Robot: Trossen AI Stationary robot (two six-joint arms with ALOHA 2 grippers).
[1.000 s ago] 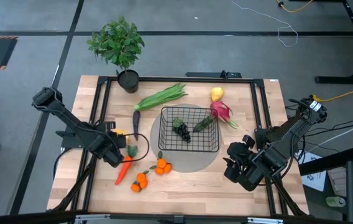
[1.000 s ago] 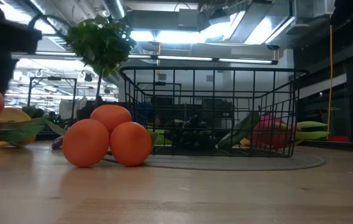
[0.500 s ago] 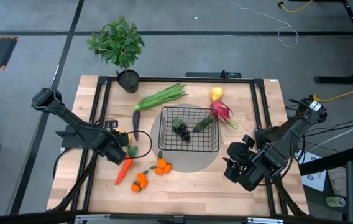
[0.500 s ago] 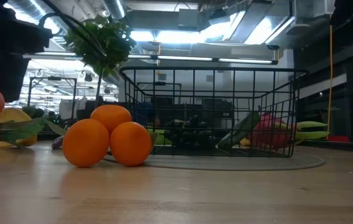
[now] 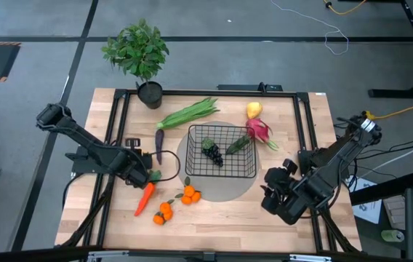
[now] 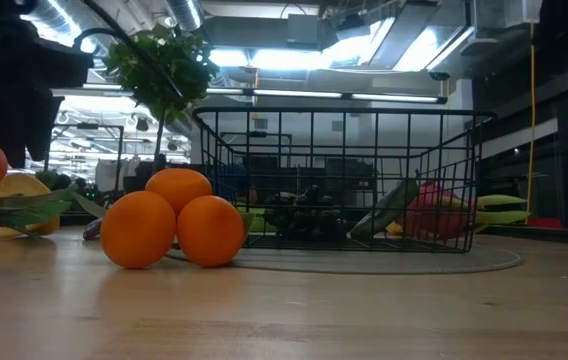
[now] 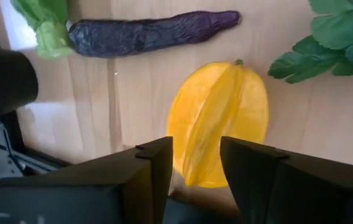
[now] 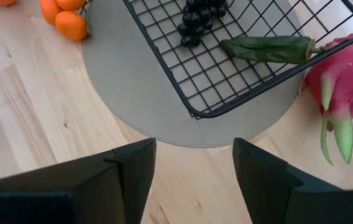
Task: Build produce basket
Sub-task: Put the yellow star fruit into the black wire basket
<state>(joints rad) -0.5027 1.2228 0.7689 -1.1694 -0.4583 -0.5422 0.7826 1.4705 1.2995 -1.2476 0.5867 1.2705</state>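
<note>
The black wire basket (image 5: 192, 173) stands on a grey round mat at mid-table, with dark grapes (image 5: 211, 151) and a green pod (image 5: 238, 145) lying in it. A yellow star fruit (image 7: 220, 118) lies on the wood at the left. My left gripper (image 7: 195, 168) is open above the fruit's near end, one finger on each side of it. Beside it lie a purple vegetable (image 7: 145, 36), an orange carrot (image 5: 145, 198) and tangerines (image 5: 190, 194). My right gripper (image 8: 194, 168) waits open over the table's near right, short of the mat.
Beyond the basket lie a long green bundle (image 5: 188, 113), a yellow fruit (image 5: 254, 110) and a pink dragon fruit (image 5: 259, 131). A potted plant (image 5: 137, 54) stands at the far left corner. A second tangerine cluster (image 5: 164, 211) lies near the front edge. Black rails frame the table.
My left gripper has shifted a little toward the table's far edge and right, over the yellow star fruit. In the low view its dark shape has slid rightward. The produce and basket lie where they were.
</note>
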